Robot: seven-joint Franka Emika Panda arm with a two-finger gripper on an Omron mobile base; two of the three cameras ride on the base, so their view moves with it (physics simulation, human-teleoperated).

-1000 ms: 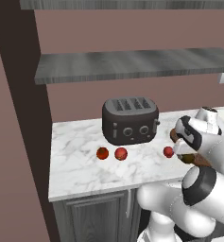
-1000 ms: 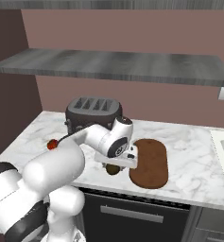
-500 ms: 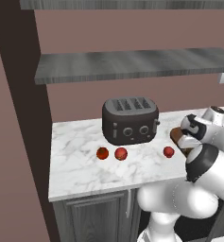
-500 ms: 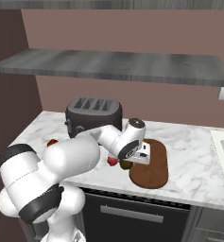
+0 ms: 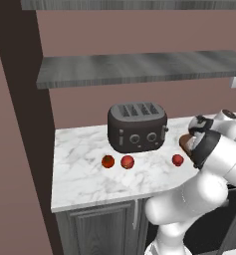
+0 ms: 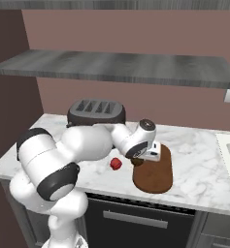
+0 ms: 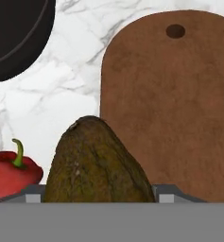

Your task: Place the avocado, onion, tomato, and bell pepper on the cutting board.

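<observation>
My gripper [image 6: 139, 160] is shut on the avocado [image 7: 99, 163], a dark olive-brown egg shape that hangs just over the left edge of the cutting board [image 6: 155, 173]. In the hand view the brown board [image 7: 179, 104] lies bare, its hanging hole at the far end. The red bell pepper [image 7: 12, 172] with its green stem rests on the counter beside the avocado, also visible as the bell pepper [image 6: 116, 163]. Further left, an orange-red ball [image 5: 107, 161] and a red ball [image 5: 127, 162] lie in front of the toaster; I cannot tell which is the tomato and which the onion.
A dark four-slot toaster [image 5: 137, 127] stands at the back of the marble counter [image 5: 79, 174]. A grey shelf [image 6: 111, 68] runs above. A sink rim [image 6: 229, 152] lies at the right end, and the counter's front edge is near the board.
The gripper has carried the avocado to the right, from beside the bell pepper to the board's left edge. The balls have not moved.
</observation>
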